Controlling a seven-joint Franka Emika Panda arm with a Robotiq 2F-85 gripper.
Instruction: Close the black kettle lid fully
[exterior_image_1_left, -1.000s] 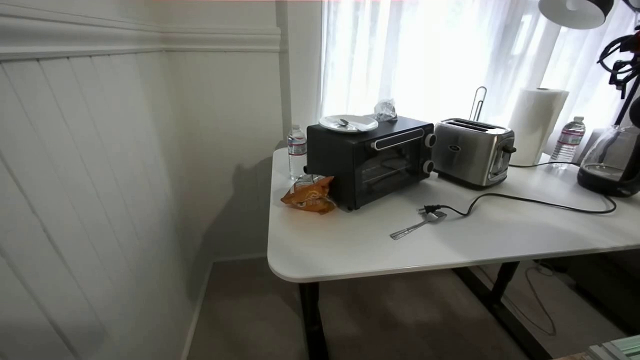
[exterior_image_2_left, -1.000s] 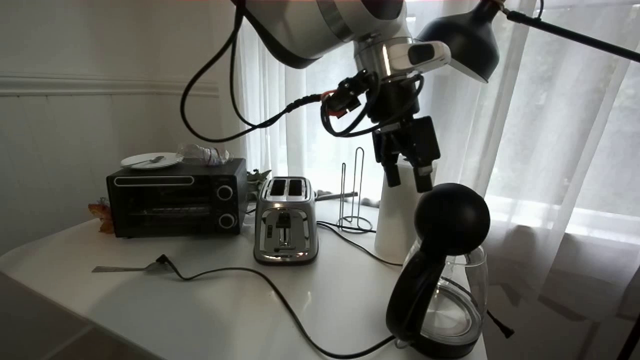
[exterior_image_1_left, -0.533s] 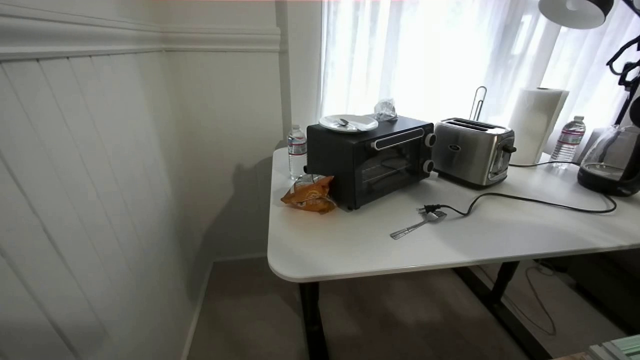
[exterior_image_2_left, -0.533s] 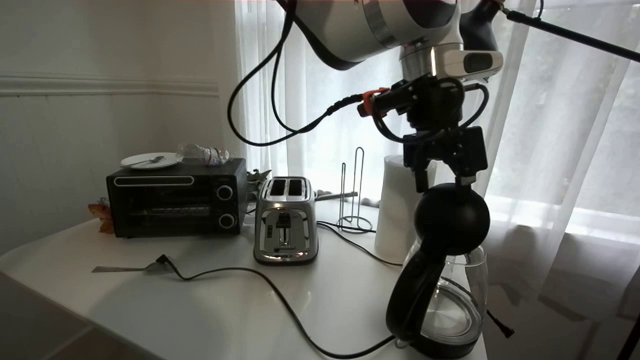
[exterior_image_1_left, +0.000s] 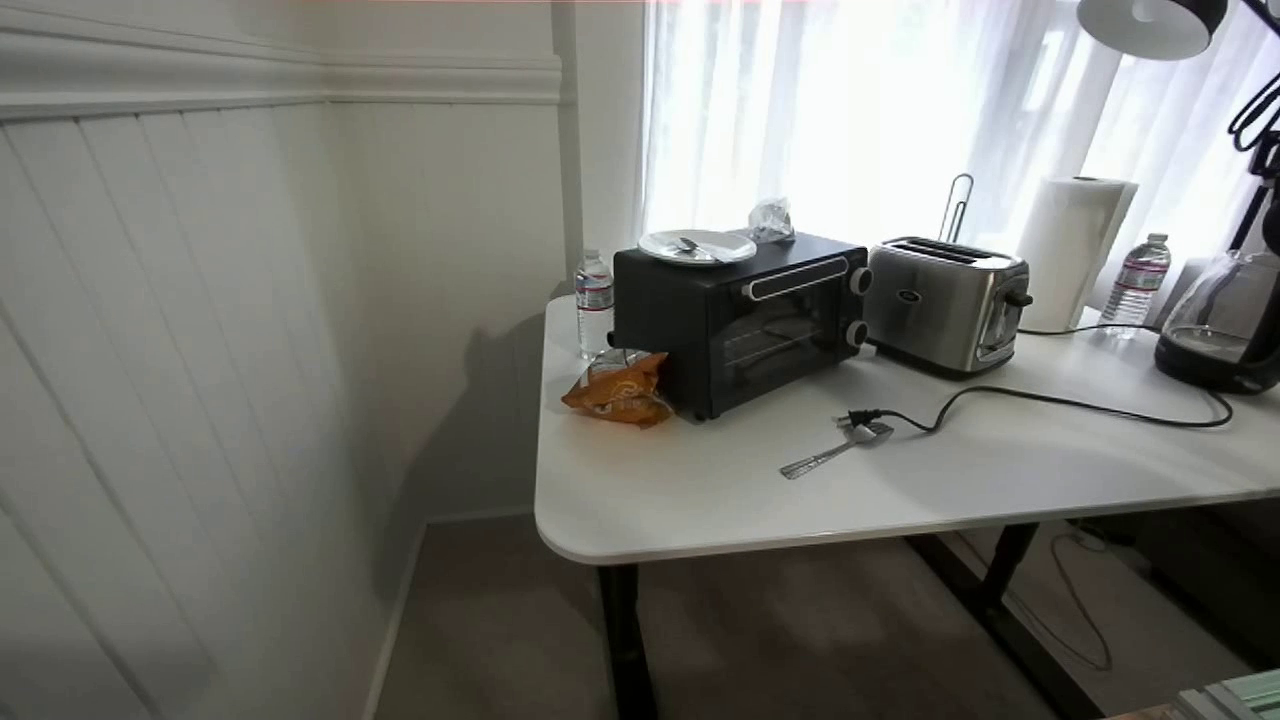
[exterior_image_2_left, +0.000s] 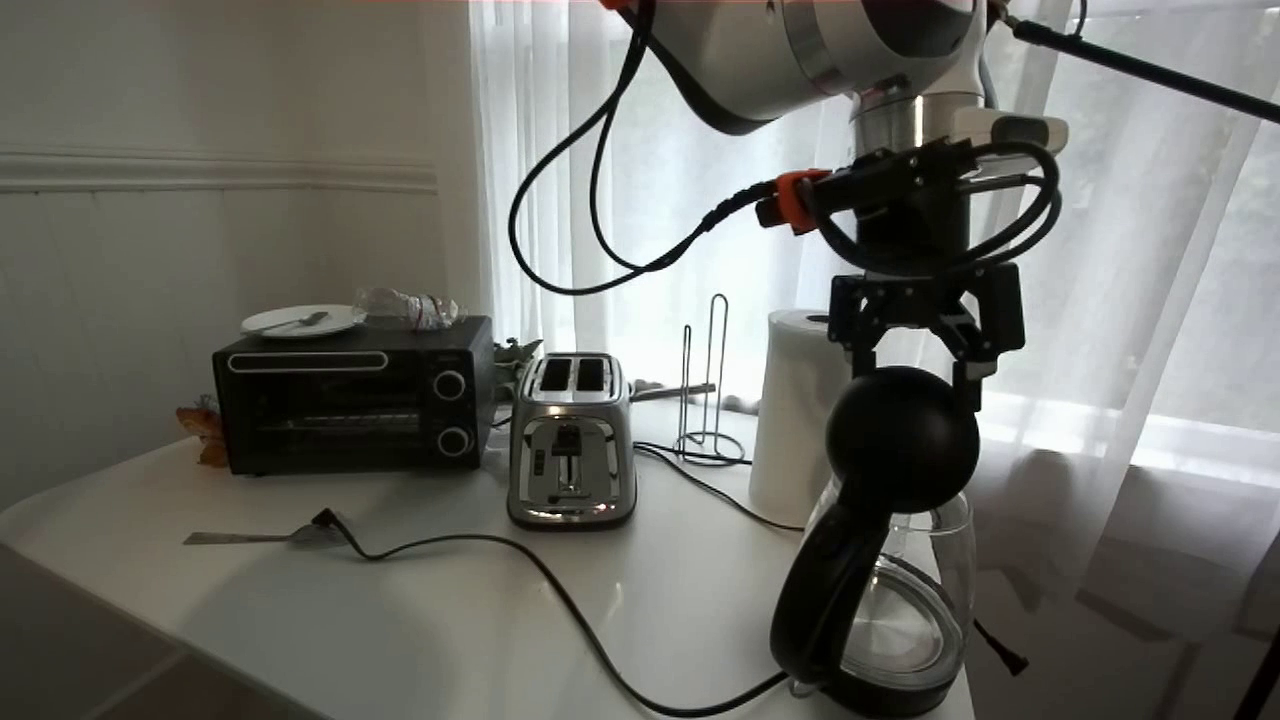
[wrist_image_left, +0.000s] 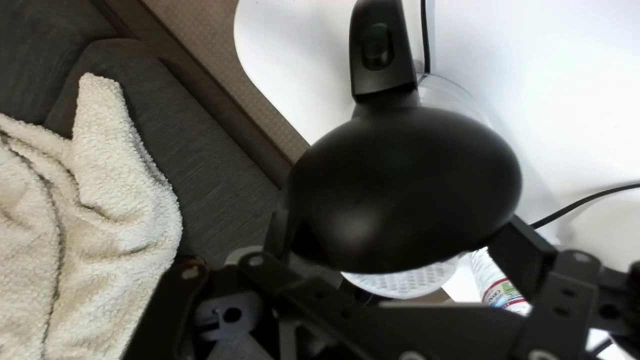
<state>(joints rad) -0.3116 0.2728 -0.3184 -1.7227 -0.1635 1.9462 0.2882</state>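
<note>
The black kettle (exterior_image_2_left: 895, 697) has a clear glass body, a black handle and a wide black base. It stands at the table's right in both exterior views (exterior_image_1_left: 1205, 372). Its round black lid (exterior_image_2_left: 903, 440) is raised and tilted up above the handle; it fills the middle of the wrist view (wrist_image_left: 405, 185). My gripper (exterior_image_2_left: 915, 380) is open, its fingers spread to either side of the lid. In the wrist view the gripper (wrist_image_left: 397, 232) has one finger left and one right of the lid, close to its edges. Whether they touch it I cannot tell. In an exterior view the fingertips are partly behind the lid.
A paper towel roll (exterior_image_2_left: 800, 420) stands just beside the kettle, with a water bottle (exterior_image_1_left: 1137, 285) near it. The silver toaster (exterior_image_2_left: 572, 440) and black toaster oven (exterior_image_2_left: 350, 400) are farther along. The kettle's cord (exterior_image_2_left: 560, 590) crosses the table.
My gripper has moved right and slightly down, and the wrist has turned. The fingers have come from above and left of the lid to either side of it. The kettle has hardly moved.
</note>
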